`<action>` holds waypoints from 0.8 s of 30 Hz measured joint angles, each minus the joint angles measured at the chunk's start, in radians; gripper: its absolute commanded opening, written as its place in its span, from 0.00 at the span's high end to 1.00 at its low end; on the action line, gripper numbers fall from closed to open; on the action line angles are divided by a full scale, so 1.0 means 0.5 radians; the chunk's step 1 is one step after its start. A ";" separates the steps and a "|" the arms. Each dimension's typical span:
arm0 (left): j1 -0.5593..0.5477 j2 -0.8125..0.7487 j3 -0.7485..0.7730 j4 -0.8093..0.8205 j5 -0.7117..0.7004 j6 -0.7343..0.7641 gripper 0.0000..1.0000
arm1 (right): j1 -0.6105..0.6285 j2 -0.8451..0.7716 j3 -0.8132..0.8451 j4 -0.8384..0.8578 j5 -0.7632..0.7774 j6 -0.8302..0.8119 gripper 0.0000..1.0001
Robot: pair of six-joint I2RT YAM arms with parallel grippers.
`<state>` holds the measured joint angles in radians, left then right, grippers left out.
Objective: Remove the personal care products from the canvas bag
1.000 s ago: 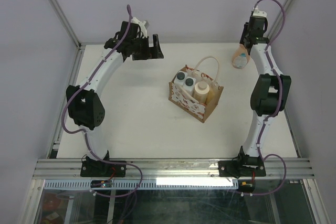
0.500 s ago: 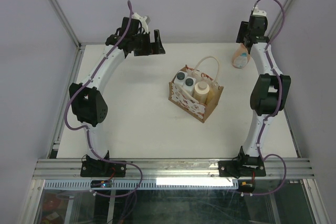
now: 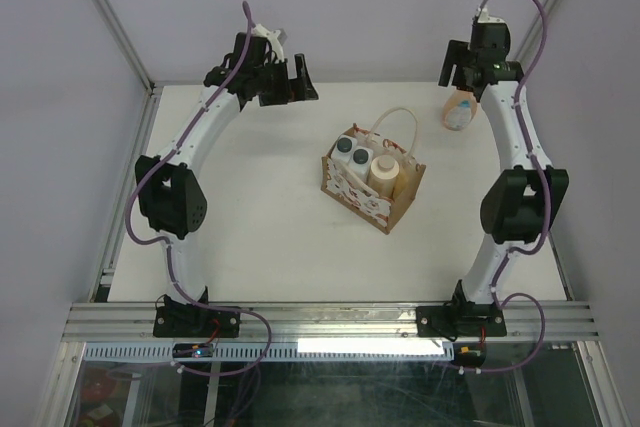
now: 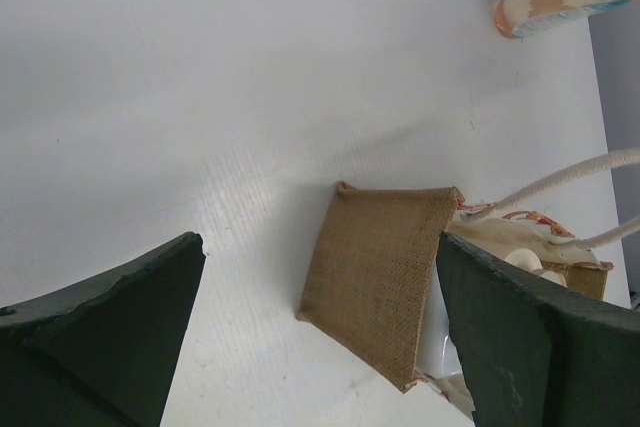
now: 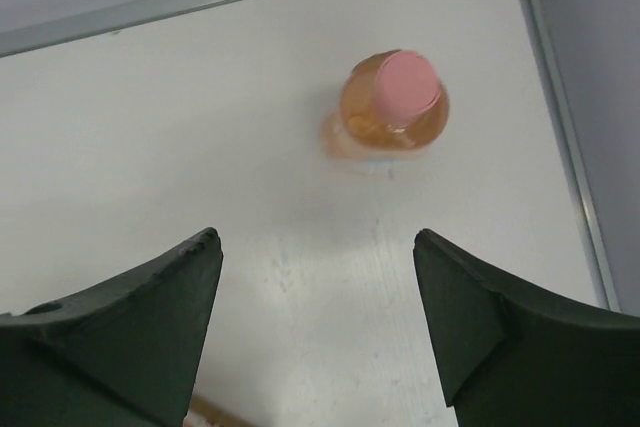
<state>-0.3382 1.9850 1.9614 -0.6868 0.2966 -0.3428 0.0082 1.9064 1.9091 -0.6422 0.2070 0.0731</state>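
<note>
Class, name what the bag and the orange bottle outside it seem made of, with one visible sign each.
Canvas bag: coarse woven fabric, likely jute or burlap, matte; the weave shows on its brown side. Peach-orange bottle: probably smooth plastic, slightly translucent, with an opaque pink cap.

Ahead of my right gripper [image 5: 315, 247]: squat peach-orange plastic bottle [image 5: 395, 107], pink cap. Ahead of my left gripper [image 4: 318, 247]: boxy brown canvas bag [image 4: 375, 282], white lace-like pattern on one side, cream rope handles [image 4: 570, 178]. Inside it: cream round-lidded bottle [image 3: 384, 172]; two white bottles with dark caps [image 3: 361, 159].
</note>
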 measured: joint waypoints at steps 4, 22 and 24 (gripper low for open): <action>0.000 0.038 0.000 0.058 -0.002 -0.035 0.01 | 0.098 -0.246 -0.063 -0.195 -0.201 0.032 0.23; 0.000 0.095 -0.001 0.195 -0.002 -0.161 0.01 | 0.784 -0.525 -0.308 -1.028 -0.531 -0.065 0.43; 0.000 0.108 -0.001 0.208 0.002 -0.175 0.01 | 0.783 -0.526 -0.340 -1.055 -0.494 -0.085 0.43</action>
<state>-0.3382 2.0392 1.9610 -0.5831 0.2977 -0.4301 0.3996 1.6436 1.7390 -1.1698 -0.0399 0.0303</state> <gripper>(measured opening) 0.992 0.577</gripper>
